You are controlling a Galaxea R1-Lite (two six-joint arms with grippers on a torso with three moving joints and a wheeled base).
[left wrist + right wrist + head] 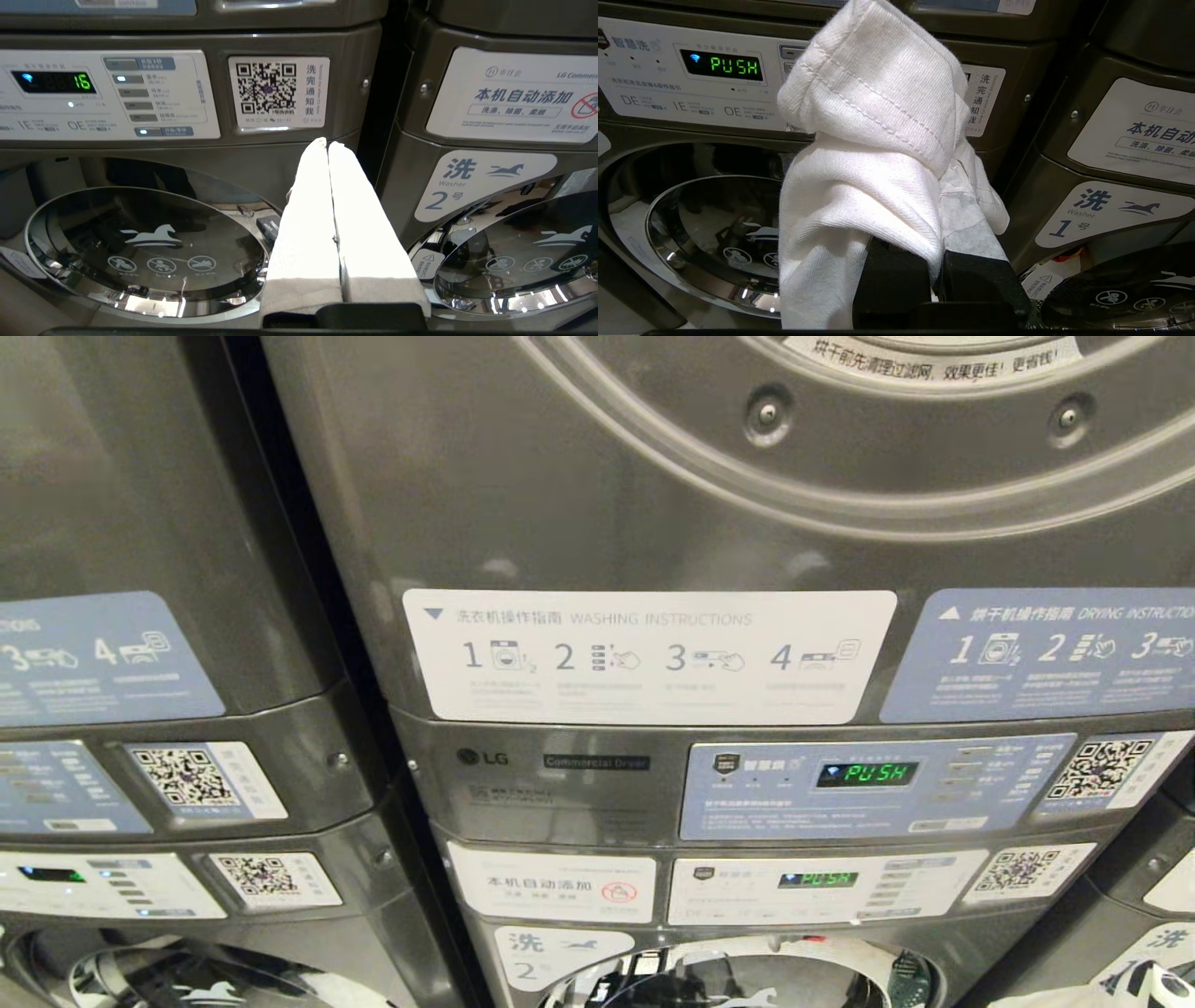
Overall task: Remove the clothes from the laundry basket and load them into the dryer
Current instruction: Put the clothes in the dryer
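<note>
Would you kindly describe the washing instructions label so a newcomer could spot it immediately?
Start at the grey stacked machine filling the middle of the head view, and look just above its control strip with the green PUSH display. The washing instructions label is the wide white sticker there. Its neighbour to the right, the drying instructions label, is blue.

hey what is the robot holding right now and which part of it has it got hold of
The right gripper is shut on a white garment; a hemmed, stitched fold drapes over its fingers, but which part is pinched cannot be told. The left gripper is shut and holds nothing.
</note>
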